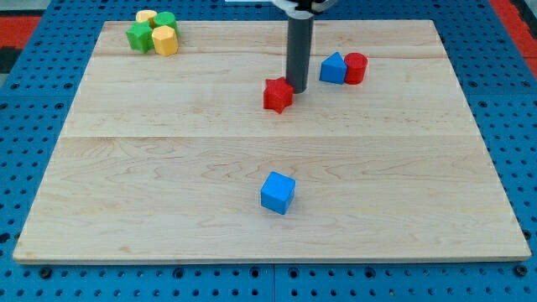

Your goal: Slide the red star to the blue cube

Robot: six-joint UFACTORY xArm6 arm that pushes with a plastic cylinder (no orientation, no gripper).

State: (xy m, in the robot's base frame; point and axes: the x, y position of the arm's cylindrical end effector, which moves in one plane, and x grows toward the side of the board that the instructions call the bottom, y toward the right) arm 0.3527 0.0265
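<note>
The red star (277, 95) lies on the wooden board (168, 168) a little above the view's middle. The blue cube (278, 192) sits below it, toward the view's bottom, well apart from it. My tip (299, 87) stands just to the upper right of the red star, touching or nearly touching its edge. The dark rod rises from there to the view's top.
A blue triangular block (333, 68) and a red cylinder (356, 68) sit side by side right of the rod. At the top left a cluster holds a green star (139, 36), a yellow block (165, 40), another yellow block (146, 17) and a green block (166, 19).
</note>
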